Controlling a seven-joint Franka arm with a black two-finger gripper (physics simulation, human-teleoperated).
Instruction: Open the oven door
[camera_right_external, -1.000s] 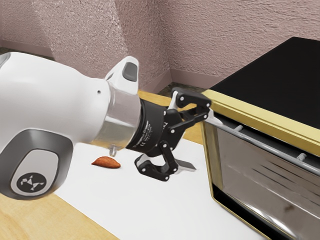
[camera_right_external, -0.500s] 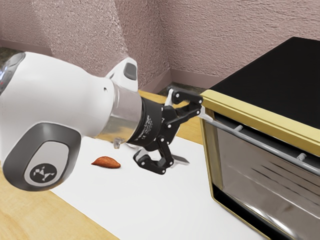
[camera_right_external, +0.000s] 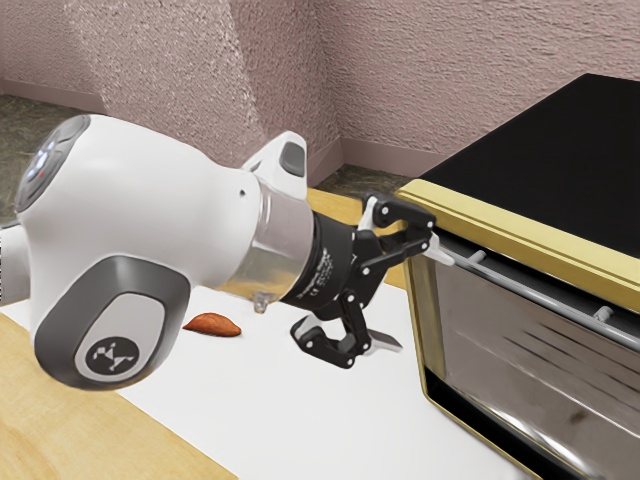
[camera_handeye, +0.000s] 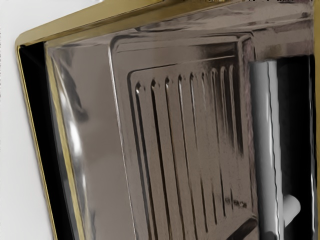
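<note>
The end effector (camera_right_external: 415, 298) was spread wide and pointed toward the oven door (camera_right_external: 500, 345), seen at its four o'clock in the exterior view; a sweet potato (camera_right_external: 213, 324) was seen at nine.

The oven door (camera_right_external: 520, 345) is shut and upright, flush in the yellow-edged front of the black-topped oven (camera_right_external: 560, 150). It has a shiny brownish pane (camera_right_external: 480, 325) with dark parallel lines visible in it, and a straight grey bar handle (camera_right_external: 545, 300) on short posts along its top edge. The oven stands on the table (camera_right_external: 50, 400), toward the wall-side edge.
</note>
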